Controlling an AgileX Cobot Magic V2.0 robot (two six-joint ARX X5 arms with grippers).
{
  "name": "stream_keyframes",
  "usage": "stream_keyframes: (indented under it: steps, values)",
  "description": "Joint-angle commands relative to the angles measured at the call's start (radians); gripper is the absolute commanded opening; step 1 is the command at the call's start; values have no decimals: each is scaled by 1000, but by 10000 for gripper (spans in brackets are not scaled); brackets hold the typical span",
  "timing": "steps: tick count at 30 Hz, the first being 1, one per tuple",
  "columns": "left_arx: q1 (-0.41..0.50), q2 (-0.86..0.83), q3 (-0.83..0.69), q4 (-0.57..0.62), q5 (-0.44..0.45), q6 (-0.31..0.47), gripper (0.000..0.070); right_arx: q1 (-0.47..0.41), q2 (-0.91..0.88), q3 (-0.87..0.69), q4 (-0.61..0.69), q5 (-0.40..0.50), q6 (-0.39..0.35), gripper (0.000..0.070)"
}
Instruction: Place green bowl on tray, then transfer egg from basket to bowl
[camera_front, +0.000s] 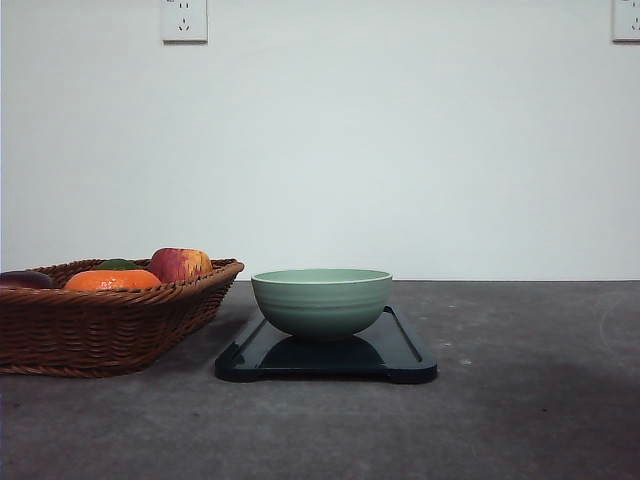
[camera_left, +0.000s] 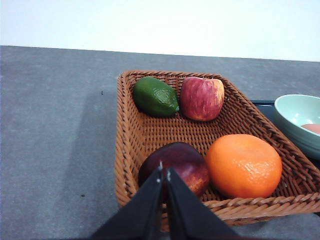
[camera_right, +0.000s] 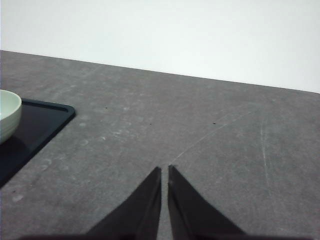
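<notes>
pale green bowl (camera_front: 321, 301) upright on dark glossy tray (camera_front: 400, 355), pinkish egg (camera_left: 313, 128) inside bowl, brown wicker basket (camera_front: 90, 330) just left of tray

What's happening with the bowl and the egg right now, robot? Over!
Left gripper and right gripper: jaws shut, empty. Green bowl sits on tray; pinkish egg-like thing inside it. Basket holds only fruit. Nothing in the way.
</notes>
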Motion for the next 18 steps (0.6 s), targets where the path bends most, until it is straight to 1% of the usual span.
stream_keyframes:
  steps: [1,18]
  values:
    - [0,-1,-19,11,0,7,0,0,0,-5,11,0,14,18]
    - [0,-1,-19,11,0,7,0,0,0,-5,11,0,14,18]
